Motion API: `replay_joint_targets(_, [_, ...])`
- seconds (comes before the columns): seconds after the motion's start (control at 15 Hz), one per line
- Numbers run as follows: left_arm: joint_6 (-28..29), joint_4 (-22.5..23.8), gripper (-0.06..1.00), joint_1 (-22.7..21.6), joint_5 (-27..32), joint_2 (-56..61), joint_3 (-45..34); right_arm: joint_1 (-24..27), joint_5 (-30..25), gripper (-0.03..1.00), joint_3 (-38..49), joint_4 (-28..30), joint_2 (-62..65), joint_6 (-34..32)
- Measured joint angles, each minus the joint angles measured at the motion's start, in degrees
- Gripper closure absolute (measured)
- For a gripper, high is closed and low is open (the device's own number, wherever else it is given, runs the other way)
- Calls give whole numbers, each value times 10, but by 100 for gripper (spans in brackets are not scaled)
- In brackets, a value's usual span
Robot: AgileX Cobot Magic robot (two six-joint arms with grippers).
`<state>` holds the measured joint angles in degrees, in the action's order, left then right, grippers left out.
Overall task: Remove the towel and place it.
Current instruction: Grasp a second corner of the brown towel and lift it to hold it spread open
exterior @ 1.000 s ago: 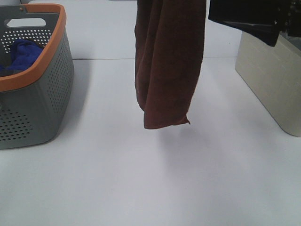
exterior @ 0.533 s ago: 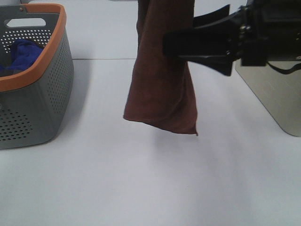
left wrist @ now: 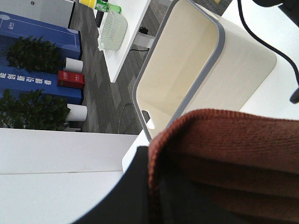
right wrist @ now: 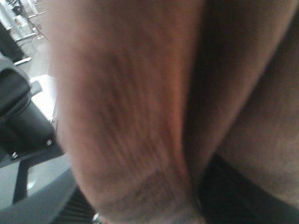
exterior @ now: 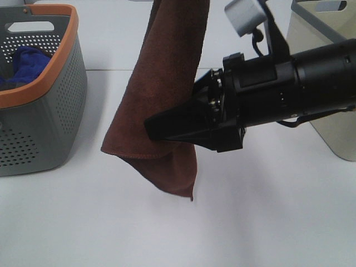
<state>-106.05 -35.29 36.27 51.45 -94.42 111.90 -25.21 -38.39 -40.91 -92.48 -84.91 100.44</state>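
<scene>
The dark reddish-brown towel [exterior: 167, 83] hangs from above the frame's top edge over the white table [exterior: 167, 233], its lower part swung left. My left gripper [left wrist: 154, 186] is out of the exterior high view. In the left wrist view it is shut on the towel's top fold [left wrist: 224, 140]. My right gripper [exterior: 161, 119] reaches in from the right at the towel's lower half. One black finger [exterior: 178, 125] lies in front of the cloth and the other behind it, jaws apart. The towel [right wrist: 131, 93] fills the blurred right wrist view.
A grey perforated basket with an orange rim [exterior: 55, 67] stands at the left and holds a bright blue cloth [exterior: 25, 61]. A beige bin with a grey rim [exterior: 328, 111] stands at the right; it also shows in the left wrist view [left wrist: 187, 70].
My right arm has come down and to the left, onto the hanging towel. The towel's lower part has swung left and spread out.
</scene>
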Motion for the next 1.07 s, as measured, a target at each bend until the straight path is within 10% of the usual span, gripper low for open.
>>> replay_joint_targets(0.33, [27,27,94,0,1,0,0,-1,6,68,0,65,-22,-78])
replay_joint_targets(1.07, [68,62,94,0,14,0,0,-1,73,77,0,171,77,-182])
